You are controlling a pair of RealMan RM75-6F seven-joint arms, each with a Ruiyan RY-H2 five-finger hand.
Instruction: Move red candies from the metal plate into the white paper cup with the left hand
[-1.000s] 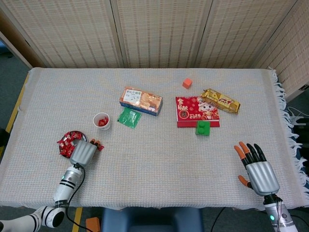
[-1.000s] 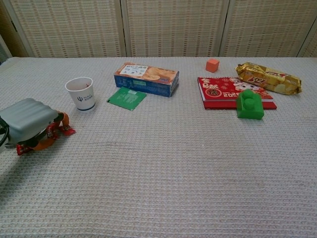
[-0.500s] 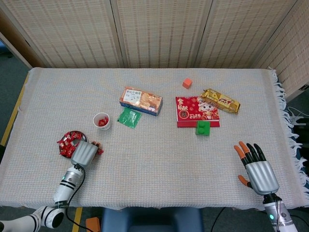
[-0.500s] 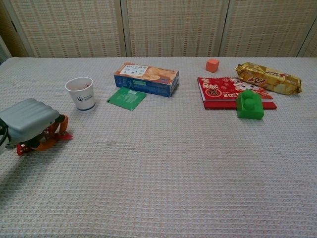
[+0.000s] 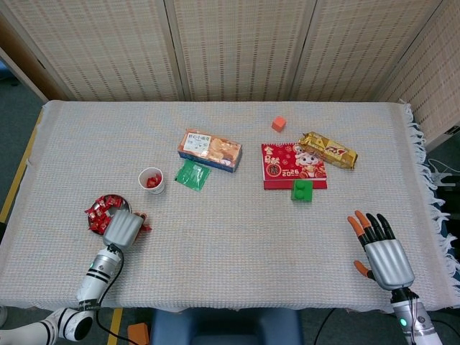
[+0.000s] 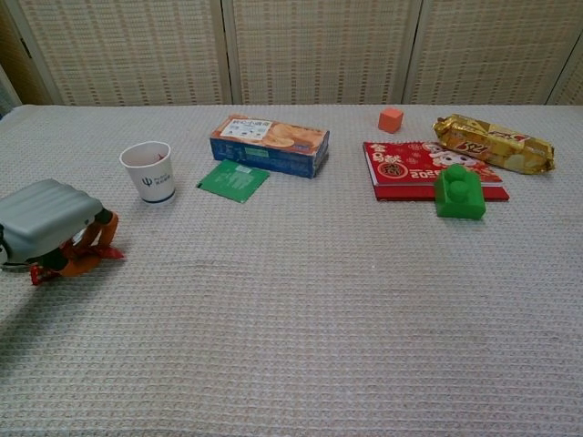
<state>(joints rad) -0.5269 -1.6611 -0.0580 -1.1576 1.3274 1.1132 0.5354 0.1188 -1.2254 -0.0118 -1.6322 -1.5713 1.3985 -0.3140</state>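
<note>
Curling knuckles-up at the lower left of the head view, the left hand (image 5: 123, 228) covers the near edge of the metal plate (image 5: 115, 198), fingers bent down among the red candies (image 5: 98, 213); whether it pinches one I cannot tell. Just up and right stands the white paper cup (image 5: 152, 180), with red pieces inside. Past it lie a green packet (image 5: 192, 175) and a biscuit box (image 5: 209, 149), neither between plate and cup. Far off at lower right, the right hand (image 5: 381, 252) hovers above the desk (image 5: 230, 244), fingers spread, holding nothing.
</note>
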